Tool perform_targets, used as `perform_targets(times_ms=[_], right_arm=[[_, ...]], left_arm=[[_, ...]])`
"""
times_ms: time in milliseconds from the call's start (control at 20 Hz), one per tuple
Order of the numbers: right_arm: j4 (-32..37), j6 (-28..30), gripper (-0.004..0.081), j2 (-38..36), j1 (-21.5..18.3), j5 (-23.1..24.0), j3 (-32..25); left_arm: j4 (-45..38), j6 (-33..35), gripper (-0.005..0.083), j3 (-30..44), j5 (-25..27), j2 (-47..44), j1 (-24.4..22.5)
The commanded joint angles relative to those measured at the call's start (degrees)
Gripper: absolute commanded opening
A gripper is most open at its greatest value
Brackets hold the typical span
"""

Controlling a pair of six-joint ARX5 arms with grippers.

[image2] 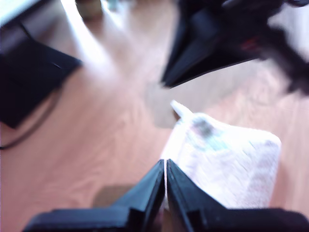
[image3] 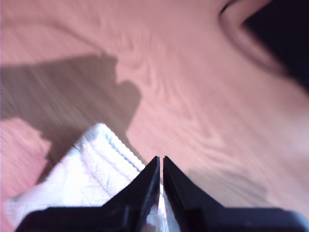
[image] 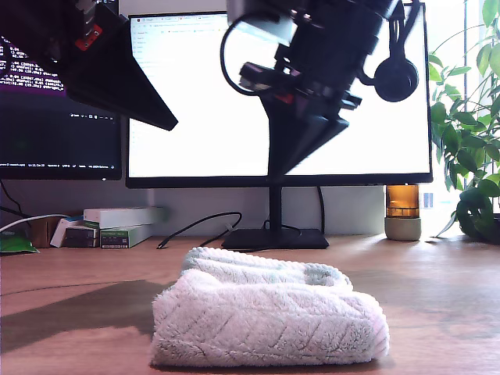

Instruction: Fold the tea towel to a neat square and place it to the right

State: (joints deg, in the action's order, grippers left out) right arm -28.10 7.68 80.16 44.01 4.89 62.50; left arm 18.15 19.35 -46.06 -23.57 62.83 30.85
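- On the wooden table (image: 70,273), near the front edge in the exterior view, the tea towel (image: 266,316) lies folded into a thick, fluffy bundle, its ribbed hem showing along the back fold.
- Above it hang two dark claws, both clear of the cloth; one reaches in from the exterior view's upper left, the other comes down before the monitor (image: 203,94).
- My first claw (image2: 165,166) is clenched, its tips pressed together with nothing between them; past them the first wrist view (rather blurred) shows the towel and the other arm.
- My second claw (image3: 161,164) has its tips almost meeting, a thin sliver of light between, and grasps nothing; the towel's ribbed corner lies on the table below it.
- Which arm is which in the exterior view I cannot tell for certain.
- Behind the towel stand the monitor's black foot (image: 275,238), a stack of small boxes (image: 117,226) toward the exterior view's left, and an amber jar (image: 402,211) and a leafy plant (image: 469,141) at its right.
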Motion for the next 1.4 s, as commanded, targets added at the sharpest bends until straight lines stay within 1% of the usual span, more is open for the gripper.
perform_targets(times_ms=[0,150,300,350,450,550,600,700,1000,1150,1350], right_arm=[[2.56,-0.55,-0.0002,-4.2,0.24,0.46,-5.16],[11.15,-1.7,-0.0002,-11.85,0.24,1.14,-13.88],[22.14,-1.68,-0.0002,-17.57,1.4,1.07,-23.23],[26.08,-1.68,-0.0002,-18.82,2.14,1.14,-26.43],[35.15,-1.75,-0.0002,-19.78,3.74,1.57,-32.74],[41.44,-2.03,-0.0002,-18.99,4.37,1.73,-37.07],[42.01,-3.19,-0.0002,-18.36,4.33,1.73,-38.34],[42.14,-3.39,-0.0002,-17.03,4.13,1.75,-39.32],[43.69,-3.39,-0.0002,-16.87,2.4,1.7,-39.32],[43.69,-3.39,-0.0002,-16.87,2.29,1.73,-39.32],[43.69,-3.39,-0.0002,-16.87,2.29,1.73,-39.32]], left_arm=[[-2.58,-1.81,-0.0021,2.38,-0.22,-1.73,-0.68],[-9.81,-5.16,-0.0021,8.66,-0.2,-5.09,-1.01],[-18.69,-9.35,-0.0021,16.68,-0.87,-6.73,-0.48],[-21.27,-10.45,-0.0021,19.08,-0.92,-6.73,-0.02],[-25.59,-10.58,-0.0021,23.28,-1.38,-6.56,0.98],[-30.1,-10.88,-0.0021,26.56,-1.95,-5.92,1.75],[-31.28,-10.86,-0.0021,27.5,-2.25,-5.14,1.97],[-33.51,-10.84,-0.0021,28.11,-3.78,-2.03,2.03],[-42.47,-10.93,-0.0021,28.09,-7.39,10.01,2.71],[-45.92,-10.93,-0.0021,28.09,-9.38,13.31,3.02],[-47.93,-10.82,-0.0021,28.09,-10.19,17.4,3.96]])
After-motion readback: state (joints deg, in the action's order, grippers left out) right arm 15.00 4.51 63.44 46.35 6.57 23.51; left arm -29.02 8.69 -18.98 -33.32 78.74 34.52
